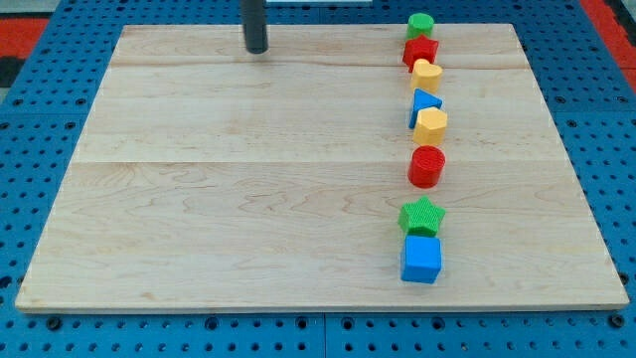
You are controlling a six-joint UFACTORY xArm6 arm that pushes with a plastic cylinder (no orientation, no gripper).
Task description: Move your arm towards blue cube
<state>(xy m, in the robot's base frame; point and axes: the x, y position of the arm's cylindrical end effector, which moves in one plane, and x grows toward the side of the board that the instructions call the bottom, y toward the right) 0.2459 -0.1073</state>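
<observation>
Camera view showed my tip [257, 50] at the far side of the bench [248, 199], a little left of centre, touching nothing; no jaws exist to report. An overshot approach risked nudging the green star [422, 215] touching the blue cube [421, 259].

wooden board [248, 179] — seven blocks in a column above the blue cube [420, 260], green star [421, 215] touching it.

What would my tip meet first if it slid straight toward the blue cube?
Probably nothing: from my tip at the view's top to the blue cube at the bottom right, the wooden board looks free. The green star sits just beside that line.
</observation>
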